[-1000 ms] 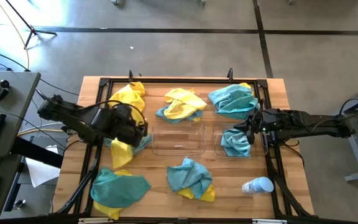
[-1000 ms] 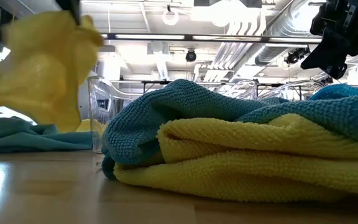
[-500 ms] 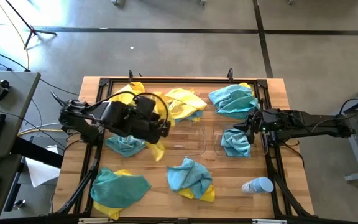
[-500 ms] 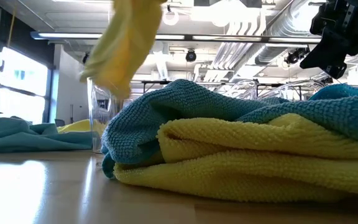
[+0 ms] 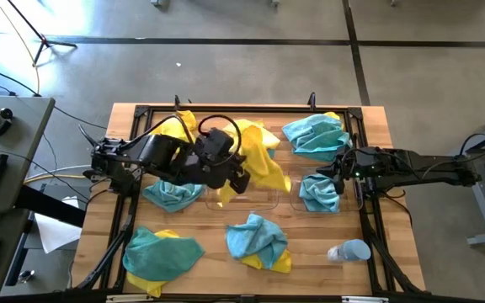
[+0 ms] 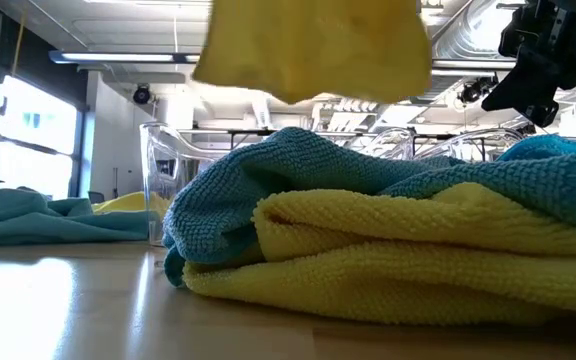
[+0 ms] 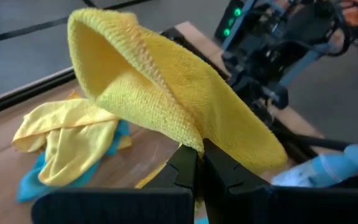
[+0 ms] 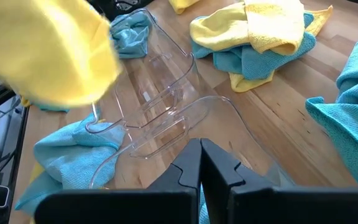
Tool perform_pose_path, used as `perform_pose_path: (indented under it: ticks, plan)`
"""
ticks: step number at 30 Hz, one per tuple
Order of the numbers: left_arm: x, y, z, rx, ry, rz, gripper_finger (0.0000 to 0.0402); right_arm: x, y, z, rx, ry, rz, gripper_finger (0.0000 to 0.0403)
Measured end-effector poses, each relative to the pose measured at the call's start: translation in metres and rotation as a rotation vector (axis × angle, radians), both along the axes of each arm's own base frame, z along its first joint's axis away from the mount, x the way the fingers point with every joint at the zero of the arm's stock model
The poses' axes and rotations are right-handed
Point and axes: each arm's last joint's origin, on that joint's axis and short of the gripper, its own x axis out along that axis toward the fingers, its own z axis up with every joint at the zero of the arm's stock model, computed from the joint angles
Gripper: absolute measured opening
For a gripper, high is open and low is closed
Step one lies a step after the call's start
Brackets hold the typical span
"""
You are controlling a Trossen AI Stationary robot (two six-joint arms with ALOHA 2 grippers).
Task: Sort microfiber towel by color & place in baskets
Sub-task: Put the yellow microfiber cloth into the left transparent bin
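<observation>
Your left arm reaches from the left edge of the high view toward frame centre, elbow bent, its wrist over the left clear basket [image 5: 241, 192]; the left gripper [image 5: 244, 178] is pinched on a yellow towel [image 5: 263, 164], which hangs in the air and drapes toward the right of the gripper; in the left wrist view you see the two dark fingers [image 7: 188, 163] pressed together on the cloth's lower fold while the rest billows up and across the upper half of the frame; in the low view the same towel fills the top centre, clear of the table.

Your right arm lies nearly straight from the right edge of the high view, pointing left; the right gripper [image 5: 339, 175] sits at the right basket [image 5: 293, 195], its fingers pressed together with nothing between them, just above the teal towel [image 5: 318, 192] lying in that basket.

Loose cloths remain on the wooden table [image 5: 377, 126]: a yellow and teal heap [image 5: 259, 240] at lower centre, another heap [image 5: 158, 252] at lower left, a teal towel alone [image 5: 173, 194] left of the baskets, a teal pile [image 5: 314, 135] at upper right; a bottle [image 5: 349, 251] lies at lower right.
</observation>
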Motion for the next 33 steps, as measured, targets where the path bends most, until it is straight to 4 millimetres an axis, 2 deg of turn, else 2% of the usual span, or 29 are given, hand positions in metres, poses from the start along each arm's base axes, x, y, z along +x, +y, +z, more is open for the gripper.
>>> perform_pose_path:
  ticks: [4, 7, 12, 16, 21, 28, 33]
  plan:
    - [-0.002, 0.000, -0.007, 0.007, 0.070, 0.010, 0.0000, 0.000, 0.000, 0.000, 0.000, 0.000, 0.000, 0.0000]
    - [0.006, 0.002, -0.018, 0.023, 0.110, 0.027, 0.0000, 0.000, 0.000, 0.000, 0.000, 0.000, -0.001, 0.0000]
    - [0.036, 0.003, -0.050, 0.027, 0.199, 0.046, 0.0000, 0.000, 0.000, 0.000, -0.001, 0.000, -0.002, 0.0000]
    - [0.058, 0.005, -0.077, -0.037, 0.275, 0.041, 0.0000, 0.000, 0.000, 0.000, 0.005, -0.001, -0.006, 0.0000]
    - [0.078, 0.006, -0.106, -0.094, 0.352, 0.037, 0.0000, 0.000, 0.000, 0.000, 0.006, -0.001, -0.006, 0.0000]
    - [0.091, 0.009, -0.132, -0.095, 0.452, 0.009, 0.0000, -0.001, 0.000, -0.002, 0.041, 0.017, -0.026, 0.0000]
    - [0.082, 0.010, -0.135, -0.155, 0.537, 0.045, 0.0000, -0.004, 0.000, -0.006, 0.087, 0.062, -0.071, 0.0000]
